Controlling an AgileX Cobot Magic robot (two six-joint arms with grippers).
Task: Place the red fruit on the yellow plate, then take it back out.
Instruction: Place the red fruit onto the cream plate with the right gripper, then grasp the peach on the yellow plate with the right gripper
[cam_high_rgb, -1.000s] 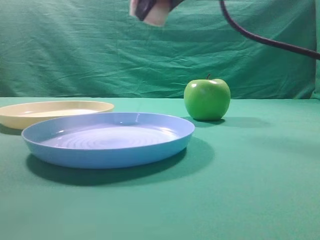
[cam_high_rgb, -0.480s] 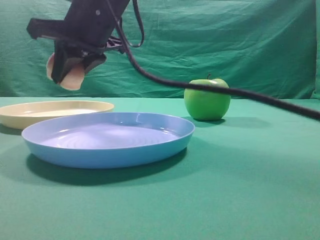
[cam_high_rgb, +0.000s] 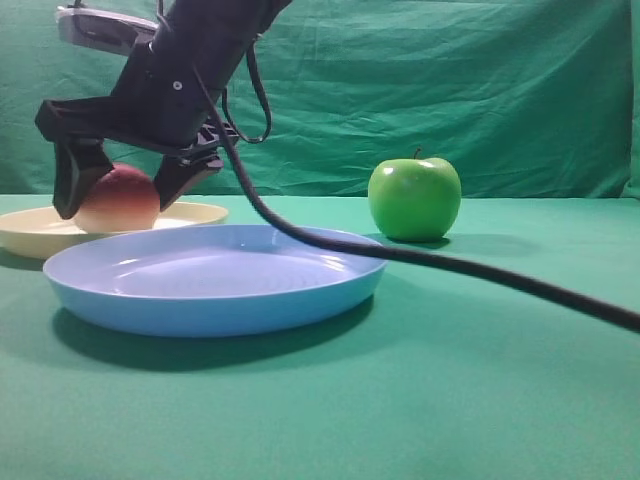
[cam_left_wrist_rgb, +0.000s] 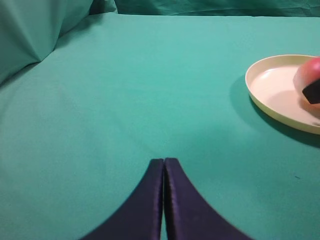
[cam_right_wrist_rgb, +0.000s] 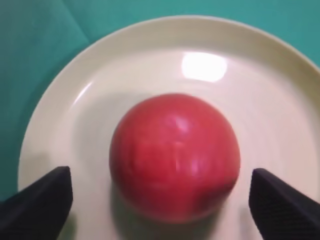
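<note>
On the shallow round cream-yellow plastic plate (cam_right_wrist_rgb: 280, 90), near its middle, sits the round smooth red fruit (cam_right_wrist_rgb: 175, 156). Above it, the right gripper (cam_high_rgb: 122, 186) has its jaws spread wide to either side of the fruit, clear of it and holding nothing. Over bare green worktop (cam_left_wrist_rgb: 125, 90), the left gripper (cam_left_wrist_rgb: 164, 161) has its fingertips pressed together, empty.

Red fruit (cam_right_wrist_rgb: 175, 156) deep red, fading to pale peach on its left. Yellow plate (cam_right_wrist_rgb: 280, 90) plain cream-yellow. Blue plate (cam_high_rgb: 215, 280) light blue, faint ring ripples. Green apple (cam_high_rgb: 414, 198) glossy green, far right. Tablecloth (cam_high_rgb: 480, 380) and backdrop (cam_high_rgb: 420, 80) teal-green. Right gripper (cam_high_rgb: 125, 180) black.
</note>
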